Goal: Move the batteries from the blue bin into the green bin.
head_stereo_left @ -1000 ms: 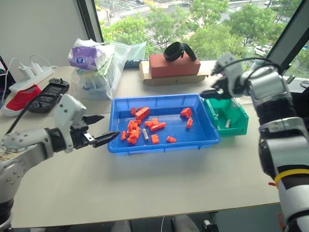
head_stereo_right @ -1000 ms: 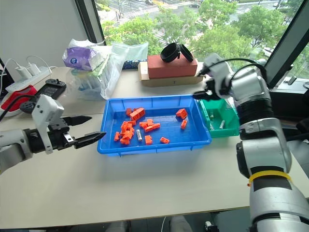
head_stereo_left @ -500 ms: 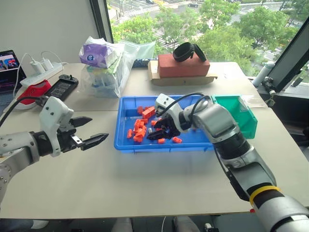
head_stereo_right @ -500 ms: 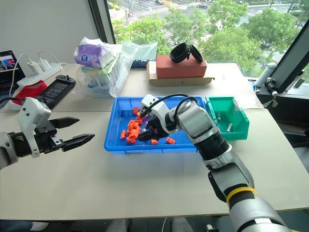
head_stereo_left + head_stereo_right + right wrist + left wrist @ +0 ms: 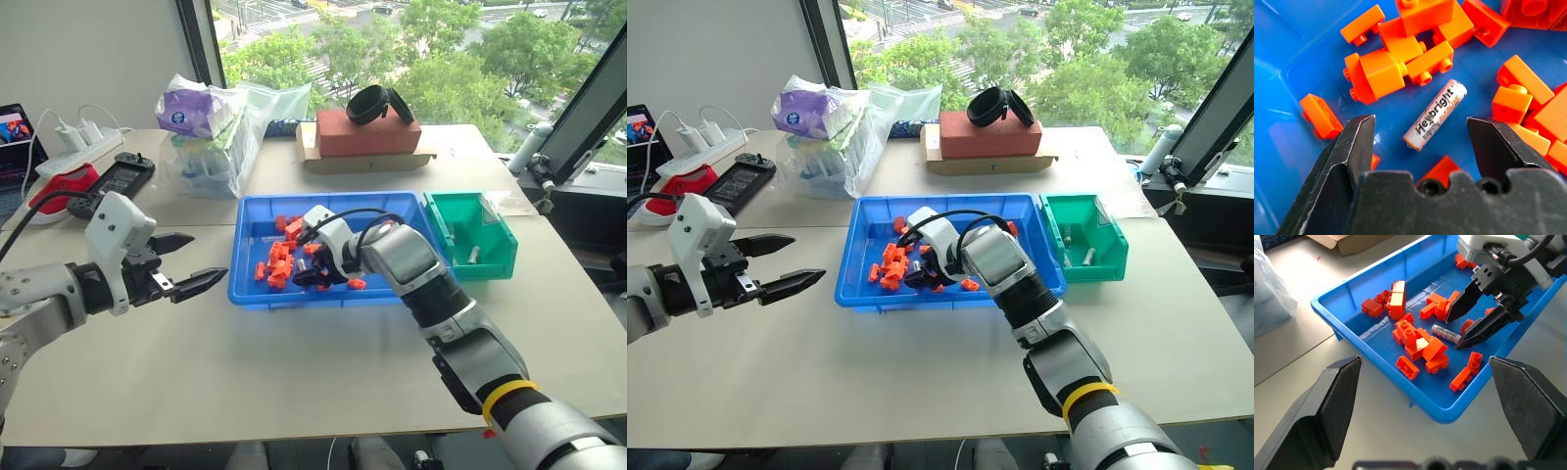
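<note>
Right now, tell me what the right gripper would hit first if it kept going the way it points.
Most likely the battery: it lies on the blue bin floor between the open fingers of the right gripper, with orange bricks close around it. Depth is uncertain.

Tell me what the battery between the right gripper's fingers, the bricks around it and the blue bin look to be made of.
Battery: apparently a metal cell in a glossy silver-grey printed wrapper; lettering runs along it and it catches the light.
Orange bricks: moulded plastic, smooth semi-gloss, with round studs.
Blue bin: moulded plastic, glossy, with a rolled rim and a ribbed floor.
</note>
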Robot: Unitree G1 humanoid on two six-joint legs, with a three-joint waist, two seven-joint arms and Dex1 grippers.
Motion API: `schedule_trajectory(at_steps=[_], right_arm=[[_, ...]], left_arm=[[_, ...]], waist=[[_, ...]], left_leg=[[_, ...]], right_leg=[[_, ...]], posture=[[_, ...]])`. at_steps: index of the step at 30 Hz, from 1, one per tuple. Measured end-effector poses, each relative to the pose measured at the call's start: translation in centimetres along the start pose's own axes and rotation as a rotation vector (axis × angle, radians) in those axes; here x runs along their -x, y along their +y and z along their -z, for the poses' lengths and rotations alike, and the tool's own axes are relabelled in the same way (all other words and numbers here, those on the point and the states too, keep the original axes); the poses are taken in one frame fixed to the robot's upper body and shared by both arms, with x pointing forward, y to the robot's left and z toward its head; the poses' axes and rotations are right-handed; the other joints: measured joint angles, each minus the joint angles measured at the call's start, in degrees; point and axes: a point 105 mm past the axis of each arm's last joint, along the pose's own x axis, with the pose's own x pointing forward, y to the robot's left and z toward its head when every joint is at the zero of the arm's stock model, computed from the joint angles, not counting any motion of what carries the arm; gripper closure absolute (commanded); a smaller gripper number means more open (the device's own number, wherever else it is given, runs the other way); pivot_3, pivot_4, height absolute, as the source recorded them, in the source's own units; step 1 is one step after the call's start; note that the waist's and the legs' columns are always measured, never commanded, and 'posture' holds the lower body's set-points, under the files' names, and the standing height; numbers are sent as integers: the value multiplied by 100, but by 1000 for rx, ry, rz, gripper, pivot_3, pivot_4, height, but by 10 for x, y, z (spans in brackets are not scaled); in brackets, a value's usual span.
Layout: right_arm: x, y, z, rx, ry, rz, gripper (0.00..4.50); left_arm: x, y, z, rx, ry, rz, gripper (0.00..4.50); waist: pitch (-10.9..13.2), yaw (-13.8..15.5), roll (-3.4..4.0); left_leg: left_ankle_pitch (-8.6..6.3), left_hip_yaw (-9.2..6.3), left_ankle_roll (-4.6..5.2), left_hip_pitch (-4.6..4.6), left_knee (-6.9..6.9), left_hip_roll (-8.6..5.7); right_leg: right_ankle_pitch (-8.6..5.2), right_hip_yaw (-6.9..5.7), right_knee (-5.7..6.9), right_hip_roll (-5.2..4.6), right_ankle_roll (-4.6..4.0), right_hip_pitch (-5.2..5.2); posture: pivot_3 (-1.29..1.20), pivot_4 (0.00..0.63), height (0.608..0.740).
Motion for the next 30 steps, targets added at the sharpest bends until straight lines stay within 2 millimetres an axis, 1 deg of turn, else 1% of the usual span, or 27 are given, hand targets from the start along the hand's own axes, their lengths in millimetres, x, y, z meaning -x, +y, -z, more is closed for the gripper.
schedule_trajectory(at_steps=[1, 2, 9, 10, 13, 16, 18, 20, 21, 22, 23, 24, 25, 26, 27, 28, 30], right_arm=[[-3, 0, 1, -3, 2, 3, 1540], [-6, 0, 2, -1, 4, 9, 1740], [-8, -9, 3, 53, 2, 59, 4077], [-8, -10, 3, 58, -1, 61, 4223], [-6, -11, 4, 63, -6, 59, 4221], [6, -13, -1, 18, -34, 42, 4221], [25, -17, -19, -23, -94, 27, 4221], [56, -27, -45, -24, -183, 40, 4221], [75, -37, -58, -11, -231, 69, 4221], [96, -52, -67, 19, -273, 133, 4221], [117, -72, -73, 45, -305, 222, 4221], [136, -95, -73, 60, -315, 321, 4221], [150, -113, -68, 52, -311, 402, 4221], [161, -133, -58, 33, -293, 484, 4221], [168, -148, -47, 11, -267, 543, 4221], [172, -163, -32, -17, -233, 598, 4221], [174, -185, -3, -68, -158, 679, 4221]], left_arm=[[0, 0, 0, 1, 1, 0, 0], [-1, 0, 0, 3, -1, 0, 0], [-2, -1, -1, 6, -9, 0, 0], [-2, -1, -1, 7, -12, 1, 0], [-3, -1, -1, 11, -15, 4, 0], [-4, -2, -3, 9, -27, 14, 0], [-6, -3, -4, 7, -28, 23, 0], [-9, -5, -5, 7, -32, 37, 0], [-10, -5, -5, 10, -34, 41, 0], [-12, -5, -7, 11, -37, 48, 0], [-12, -5, -7, 11, -38, 53, 0], [-14, -6, -7, 11, -39, 60, 0], [-15, -6, -7, 12, -40, 66, 0], [-16, -7, -6, 18, -41, 70, 0], [-17, -6, -6, 27, -45, 69, 0], [-20, -4, -9, 38, -71, 65, 0], [-23, 2, -18, 45, -113, 48, 0]], waist=[[0, 0, 0], [0, 2, 0], [0, -4, -1], [-1, -4, -1], [-1, 3, -1], [0, 10, -1], [0, 14, -1], [0, 20, -1], [0, 21, -1], [0, 33, -1], [-1, 58, -3], [-2, 76, -5], [-7, 91, -12], [-10, 89, -18], [-10, 78, -19], [-10, 58, -18], [-9, 17, -20]], left_leg=[[0, 0, 0, 0, 0, 0], [0, 0, 0, 0, 0, 0], [1, 0, -1, 0, 0, 0], [1, 0, -1, 0, 0, 0], [1, 0, -1, 0, 0, 0], [1, 0, -1, -6, 2, 0], [1, 0, -1, -8, 2, 0], [2, -1, 0, -8, 1, 0], [2, 0, 0, -8, 1, 0], [2, 0, 0, -8, 1, 0], [1, 0, 1, -8, 0, 0], [1, 0, 2, -8, 2, -1], [0, 1, 2, -8, -1, -1], [0, 1, 3, -8, -2, -1], [-1, 2, 5, -8, -1, -1], [-1, 4, 5, -9, -2, -2], [1, 2, 6, -11, -4, -1]], right_leg=[[0, 0, 0, 0, 0, 0], [0, 0, 0, 0, 0, 0], [0, 0, 2, 0, 0, 0], [0, 0, 2, 0, 0, 0], [0, 0, 2, 0, 0, -1], [0, 0, 2, 0, 0, -3], [0, 0, 4, 0, 0, -7], [0, -1, 4, 0, 0, -7], [0, -1, 3, 0, 0, -7], [0, -1, 0, 0, 0, -6], [0, -3, -11, -1, 0, 0], [0, -2, -18, -2, 0, 5], [0, -2, -33, -2, 0, 7], [0, -1, -37, -2, 0, 8], [0, 1, -37, -2, 0, 7], [0, 4, -36, -2, 0, 5], [1, 4, -35, -1, -1, 2]], posture=[[0, 150, 740], [0, 150, 740], [0, 150, 740], [0, 150, 740], [0, 150, 740], [0, 150, 740], [0, 150, 740], [0, 150, 740], [0, 150, 740], [0, 150, 740], [0, 150, 740], [0, 150, 740], [0, 150, 740], [0, 150, 740], [0, 150, 740], [0, 150, 740], [0, 150, 740]])
